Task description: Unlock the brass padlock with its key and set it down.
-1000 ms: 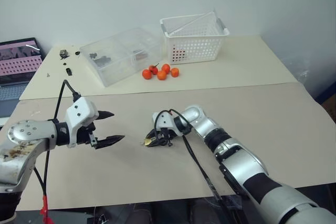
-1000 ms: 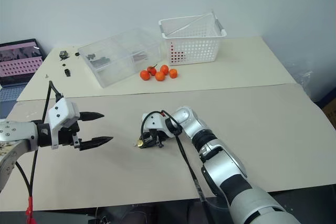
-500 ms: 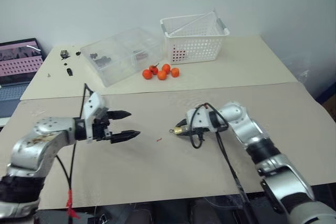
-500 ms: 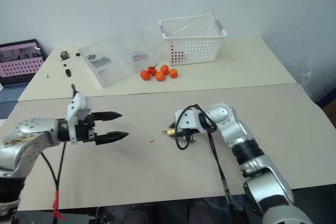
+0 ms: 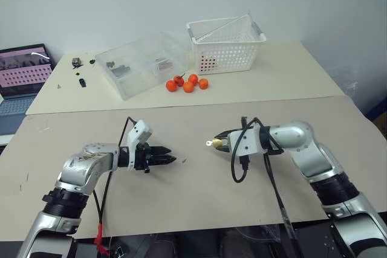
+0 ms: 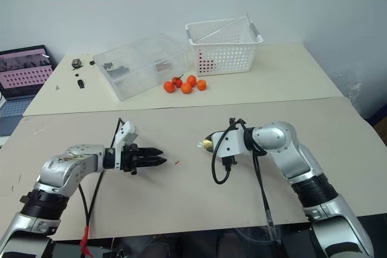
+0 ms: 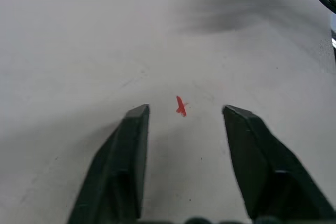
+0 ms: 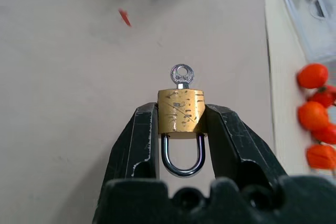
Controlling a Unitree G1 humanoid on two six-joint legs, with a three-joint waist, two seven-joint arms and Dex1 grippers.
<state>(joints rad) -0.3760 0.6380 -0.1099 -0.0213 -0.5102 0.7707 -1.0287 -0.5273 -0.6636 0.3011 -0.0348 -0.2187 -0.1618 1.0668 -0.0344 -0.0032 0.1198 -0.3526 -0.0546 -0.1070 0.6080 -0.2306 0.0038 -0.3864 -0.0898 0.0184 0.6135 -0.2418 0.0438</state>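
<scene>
Beige tabletop (image 5: 181,203) fills the near half of the head views, butted against a paler second table (image 5: 284,74) that stands at a white wall. On that far table sit a white slatted basket (image 5: 225,45), a clear compartment box (image 5: 140,63) with small dark parts inside, a cluster of small orange fruits (image 5: 188,83) and a few loose black bits near its left end; a laptop (image 5: 21,74) shows at the left edge. The right gripper (image 8: 181,116) hovers above the beige surface and is clamped on the brass padlock (image 8: 181,110), squeezing the lock body from both sides, with the shackle toward the wrist and the key (image 8: 181,74) already seated in the keyhole, its round bow sticking out toward the robot's left. The left gripper (image 7: 182,111) hangs low over the table, well apart from the lock, its two fingers partly spread with nothing between them; a tiny red scrap (image 7: 181,106) lies on the surface just ahead of them. The step in hand looks like bringing the left gripper to the key. The next move calls for lifting and aligning it with that small bow, pinching it flat and twisting while the right holds firm; the bow is slim, so a slight miss could nudge the lock askew.
</scene>
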